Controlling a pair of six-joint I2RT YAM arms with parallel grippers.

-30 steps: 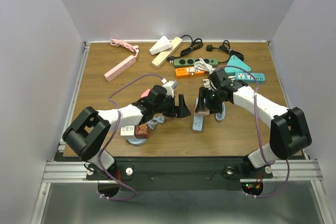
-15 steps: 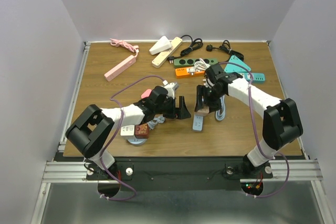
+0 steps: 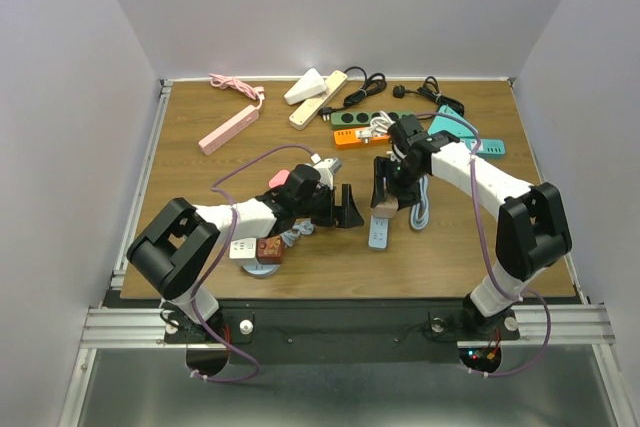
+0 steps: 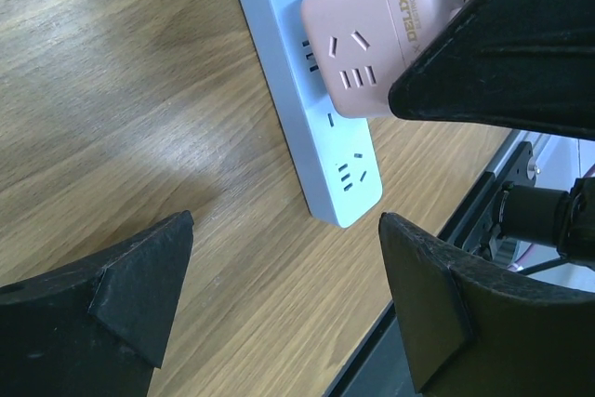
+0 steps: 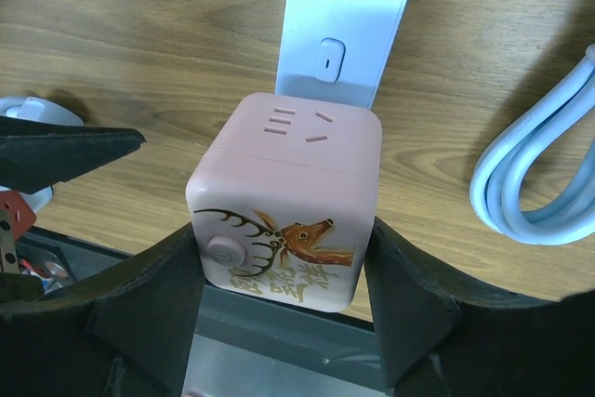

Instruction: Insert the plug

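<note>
Your right gripper (image 5: 284, 267) grips the pink cube plug (image 5: 279, 183) atop the blue strip (image 5: 344, 25), mid-table. Left gripper (image 4: 284, 230), at its nine o'clock, gapes empty. Seating looks underway; next, press squarely down.

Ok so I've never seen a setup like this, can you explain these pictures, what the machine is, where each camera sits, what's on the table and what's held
These are two robot arms bolted at the near edge of a wooden table. The wide picture looks down from above and behind them; the other two come from a camera on each wrist, so the dark shapes at the bottom are that arm's own fingers. The right pincer grips a pink cube plug by its sides, over a pale blue power strip; whether it is pushed fully in, I cannot tell. The left pincer is open and empty, beside the strip. More strips, including an orange power strip, lie toward the far edge.
</note>
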